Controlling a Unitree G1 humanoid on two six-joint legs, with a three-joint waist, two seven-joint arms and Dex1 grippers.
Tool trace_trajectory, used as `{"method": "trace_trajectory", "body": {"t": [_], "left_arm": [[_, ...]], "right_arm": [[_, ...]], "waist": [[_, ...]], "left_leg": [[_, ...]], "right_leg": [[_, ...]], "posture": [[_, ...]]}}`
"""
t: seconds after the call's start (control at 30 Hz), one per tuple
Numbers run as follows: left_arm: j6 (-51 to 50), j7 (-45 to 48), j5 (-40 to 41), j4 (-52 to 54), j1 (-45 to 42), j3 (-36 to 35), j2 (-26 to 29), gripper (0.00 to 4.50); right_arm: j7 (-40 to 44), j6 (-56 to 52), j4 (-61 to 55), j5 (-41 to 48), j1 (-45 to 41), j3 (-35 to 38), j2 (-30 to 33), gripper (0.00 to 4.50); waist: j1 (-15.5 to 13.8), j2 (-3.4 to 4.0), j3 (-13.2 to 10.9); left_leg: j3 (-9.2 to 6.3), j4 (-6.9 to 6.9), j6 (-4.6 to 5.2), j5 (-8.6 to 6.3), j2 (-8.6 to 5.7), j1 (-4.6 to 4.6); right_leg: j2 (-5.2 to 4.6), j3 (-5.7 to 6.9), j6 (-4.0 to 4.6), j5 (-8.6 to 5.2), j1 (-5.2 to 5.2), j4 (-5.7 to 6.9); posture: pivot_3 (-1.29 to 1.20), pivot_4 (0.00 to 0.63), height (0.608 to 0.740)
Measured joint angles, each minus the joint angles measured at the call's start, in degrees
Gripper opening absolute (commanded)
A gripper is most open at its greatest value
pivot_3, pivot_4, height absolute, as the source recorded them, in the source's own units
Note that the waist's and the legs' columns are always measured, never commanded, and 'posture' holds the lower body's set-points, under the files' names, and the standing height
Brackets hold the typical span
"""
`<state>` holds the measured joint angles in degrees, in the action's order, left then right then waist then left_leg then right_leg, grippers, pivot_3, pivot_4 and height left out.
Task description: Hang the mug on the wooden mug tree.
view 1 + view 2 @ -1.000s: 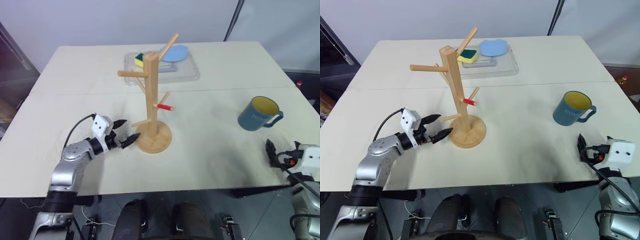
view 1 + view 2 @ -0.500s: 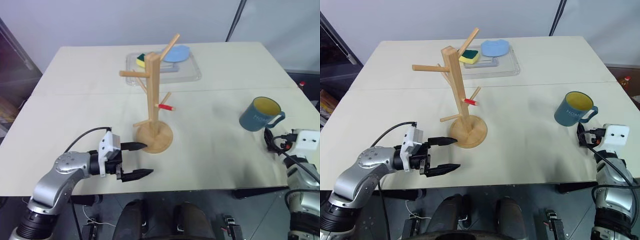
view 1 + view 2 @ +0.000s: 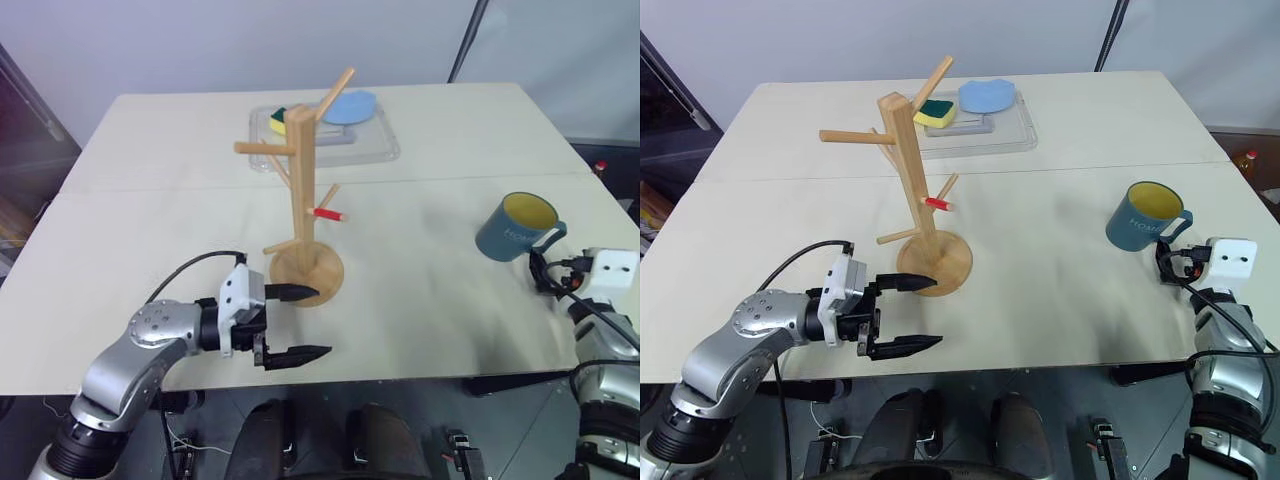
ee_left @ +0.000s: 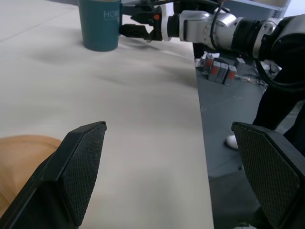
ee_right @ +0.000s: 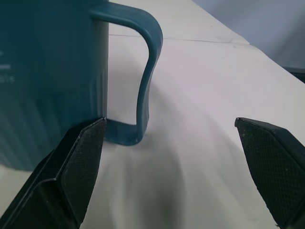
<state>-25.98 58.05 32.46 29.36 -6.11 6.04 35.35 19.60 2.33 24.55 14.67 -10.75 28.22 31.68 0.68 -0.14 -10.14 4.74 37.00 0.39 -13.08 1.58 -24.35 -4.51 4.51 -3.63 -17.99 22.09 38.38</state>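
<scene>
The dark blue mug (image 3: 518,228) with a yellow inside stands upright at the right of the table, its loop handle (image 5: 145,71) turned toward my right gripper (image 3: 540,270). That gripper is open, level with the mug and close to the near side of the handle, and grips nothing. The wooden mug tree (image 3: 303,190) stands mid-table on its round base (image 3: 307,275), with a red-tipped peg (image 3: 328,213) facing right. My left gripper (image 3: 320,322) is open and empty, pointing right over the table's front edge just before the base.
A clear tray (image 3: 385,148) at the back holds a yellow-green sponge (image 3: 280,118) and a blue round piece (image 3: 350,105). The table's front edge (image 3: 400,372) runs under my left gripper. Bare tabletop lies between tree and mug.
My left gripper drew back from the tree's base toward the front edge and swung to point right. My right gripper moved forward, up to the mug's handle.
</scene>
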Motion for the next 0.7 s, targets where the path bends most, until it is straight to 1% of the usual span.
{"method": "trace_trajectory", "body": {"t": [0.3, 0.37, 0.43, 0.6, 0.63, 0.7], "left_arm": [[-0.71, -1.55, 0.18, 0.01, -0.72, 0.02, -0.37, 4.5], [-0.74, -2.02, 0.18, 0.02, -0.73, 0.01, -0.51, 4.5], [-0.67, -2.26, 0.16, 0.02, -0.67, 0.01, -0.61, 4.5], [0.66, -2.37, -0.71, -0.01, 0.95, 0.06, -0.83, 4.5], [0.84, -2.35, -0.86, -0.08, 1.27, 0.09, -0.94, 4.5], [1.73, -2.32, -1.27, -0.23, 1.6, 0.24, -1.14, 4.5]], "right_arm": [[0.97, 2.36, 6.09, -0.74, -3.92, -1.09, 0.82, 4.47], [1.27, 3.04, 7.69, -0.92, -4.82, -1.38, 0.87, 3.95], [1.78, 3.49, 8.93, -0.96, -5.76, -1.85, 0.95, 3.22], [3.61, 4.46, 10.71, -0.91, -7.12, -2.32, 1.06, 0.44], [3.86, 4.51, 10.75, -0.91, -7.12, -2.34, 1.07, 0.04], [4.33, 4.82, 10.8, -0.86, -7.13, -2.59, 1.29, 0.04]], "waist": [[0.05, 0.0, 0.0], [0.05, 0.0, 0.0], [0.07, 0.0, 0.0], [0.02, 0.0, 0.0], [0.01, 0.0, 0.0], [0.01, 0.0, 0.0]], "left_leg": [[0.0, 0.01, 0.0, 0.0, 0.0, 0.01], [0.01, 0.01, 0.0, 0.01, 0.0, 0.01], [0.0, 0.01, -0.01, 0.01, 0.0, 0.02], [0.01, 0.02, 0.0, 0.0, 0.0, 0.02], [0.01, 0.02, 0.0, 0.0, 0.0, 0.02], [0.01, 0.02, 0.0, 0.0, 0.0, 0.02]], "right_leg": [[0.01, 0.0, 0.0, 0.0, -0.01, 0.0], [0.01, -0.01, 0.0, 0.0, -0.02, 0.0], [0.01, -0.01, 0.0, 0.0, -0.02, 0.0], [0.0, -0.01, 0.0, 0.0, -0.03, 0.0], [0.0, -0.01, 0.0, 0.0, -0.03, 0.0], [0.0, -0.01, 0.0, 0.0, -0.03, 0.0]], "posture": [[0.0, 0.15, 0.74], [0.0, 0.15, 0.74], [0.0, 0.15, 0.74], [0.0, 0.15, 0.74], [0.0, 0.15, 0.74], [0.0, 0.15, 0.74]]}}
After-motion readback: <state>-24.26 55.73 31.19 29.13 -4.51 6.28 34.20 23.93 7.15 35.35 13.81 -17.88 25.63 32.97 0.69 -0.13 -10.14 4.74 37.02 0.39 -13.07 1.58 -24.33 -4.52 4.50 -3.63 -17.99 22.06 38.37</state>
